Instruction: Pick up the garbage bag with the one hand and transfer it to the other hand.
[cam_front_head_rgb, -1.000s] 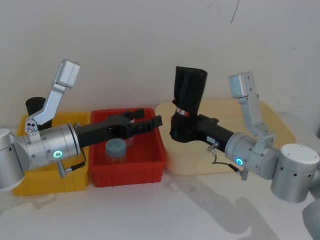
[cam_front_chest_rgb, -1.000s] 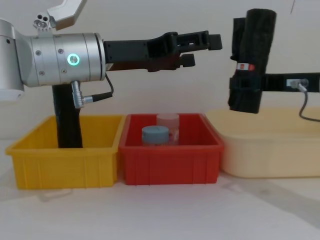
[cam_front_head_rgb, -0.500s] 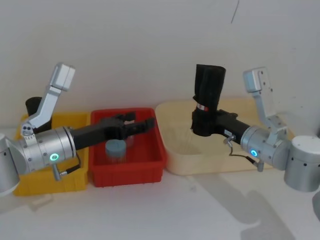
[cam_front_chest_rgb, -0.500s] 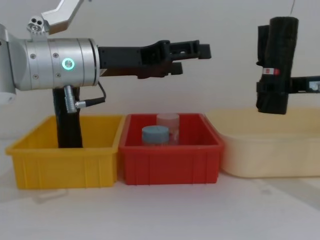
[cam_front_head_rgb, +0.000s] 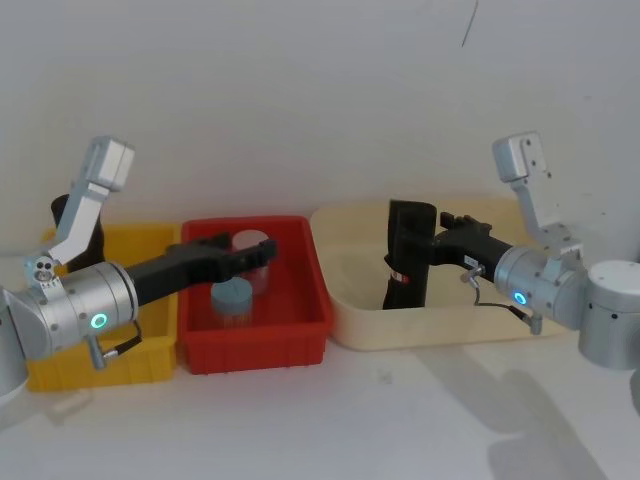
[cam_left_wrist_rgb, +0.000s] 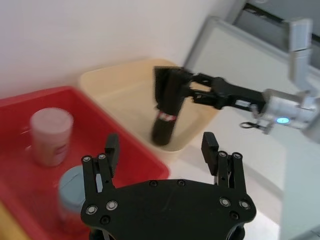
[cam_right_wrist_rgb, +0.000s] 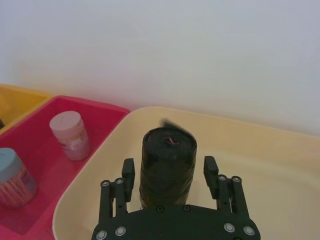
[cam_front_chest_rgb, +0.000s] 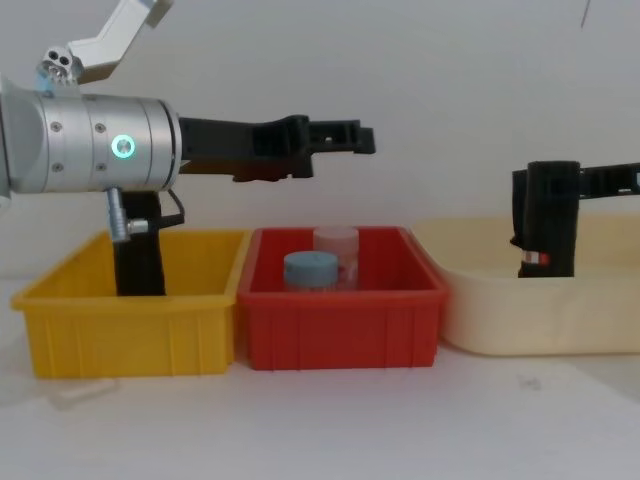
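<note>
Head, chest and wrist views, read left to right. At the lower left of the chest view, a yellow plastic bin (cam_front_chest_rgb: 130, 335) on the white bench (cam_front_chest_rgb: 330, 420) holds a plain black upright roll (cam_front_chest_rgb: 140, 265), its foot hidden by the bin wall. Above centre-left, the green-ringed left gripper (cam_left_wrist_rgb: 160, 137) reaches rightward over the red plastic bin (cam_front_chest_rgb: 340, 335). Its fingers are spread and empty. In that bin stand a blue-lidded jar (cam_front_chest_rgb: 310, 270) and a pale pink-capped cup (cam_front_chest_rgb: 337, 240). At the right, the cream shallow tray (cam_front_chest_rgb: 500, 310) contains the garbage bag (cam_front_head_rgb: 408, 255), a black crinkly roll with a red-and-white label band low on its side. Its long axis is vertical, and it stands in the tray's left part. The blue-ringed right gripper (cam_right_wrist_rgb: 169, 165) comes in level from the right edge, its fingers flanking the roll's upper part. In the right wrist view a sliver of tray shows between each finger and the roll, so they read as released rather than clenched. The right arm is thus at the bag, while the left gripper is well apart to its left. The tray wall hides the bag's base. The roll masks the finger contact.
</note>
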